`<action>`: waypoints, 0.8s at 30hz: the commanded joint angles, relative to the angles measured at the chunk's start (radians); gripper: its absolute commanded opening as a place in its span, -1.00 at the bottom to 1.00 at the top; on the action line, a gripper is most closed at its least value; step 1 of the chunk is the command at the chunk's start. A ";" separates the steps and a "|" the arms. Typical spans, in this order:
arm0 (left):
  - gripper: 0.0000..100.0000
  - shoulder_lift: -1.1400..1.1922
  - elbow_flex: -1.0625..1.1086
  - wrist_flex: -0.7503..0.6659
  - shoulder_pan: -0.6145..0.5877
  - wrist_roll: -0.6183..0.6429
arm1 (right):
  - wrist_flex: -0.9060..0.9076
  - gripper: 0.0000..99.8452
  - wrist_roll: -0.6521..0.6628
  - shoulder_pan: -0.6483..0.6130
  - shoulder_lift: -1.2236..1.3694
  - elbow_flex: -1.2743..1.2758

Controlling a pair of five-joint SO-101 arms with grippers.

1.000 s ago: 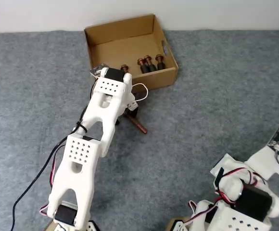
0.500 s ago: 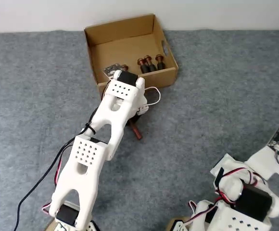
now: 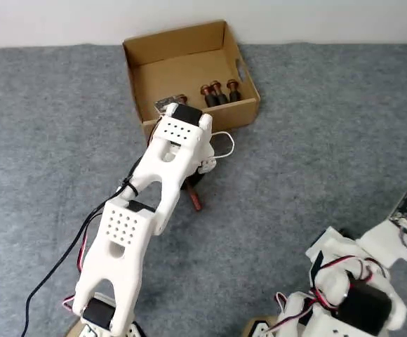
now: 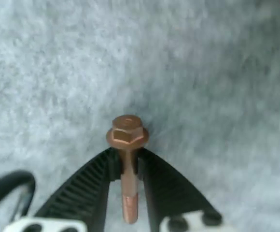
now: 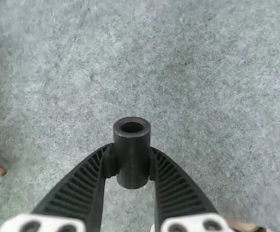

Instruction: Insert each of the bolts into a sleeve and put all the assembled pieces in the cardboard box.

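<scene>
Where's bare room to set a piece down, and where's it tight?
Free: mat right of the cardboard box, mat left of the left arm, the box's left end. Tight: box front, where left gripper holds a bolt; assembled pieces along its near wall.

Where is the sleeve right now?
The sleeve is clamped in the right gripper over grey mat, per the right wrist view; that arm sits at the high view's lower right, far from the cardboard box.

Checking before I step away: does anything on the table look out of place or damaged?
Nothing stands out. The left gripper holds a bolt, the right gripper a sleeve, and assembled pieces sit inside the cardboard box.
</scene>
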 commanded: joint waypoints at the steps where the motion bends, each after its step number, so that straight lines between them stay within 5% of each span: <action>1: -0.99 -0.233 0.124 0.029 0.008 -0.043 | -0.027 -0.98 0.031 0.007 -0.031 0.002; 17: -0.99 -0.991 0.484 -0.048 0.083 -0.241 | -0.048 -0.98 0.181 0.002 -0.209 -0.009; 24: -0.99 -1.284 0.731 -0.203 0.098 -0.350 | -0.050 -0.98 0.175 -0.271 -0.351 -0.009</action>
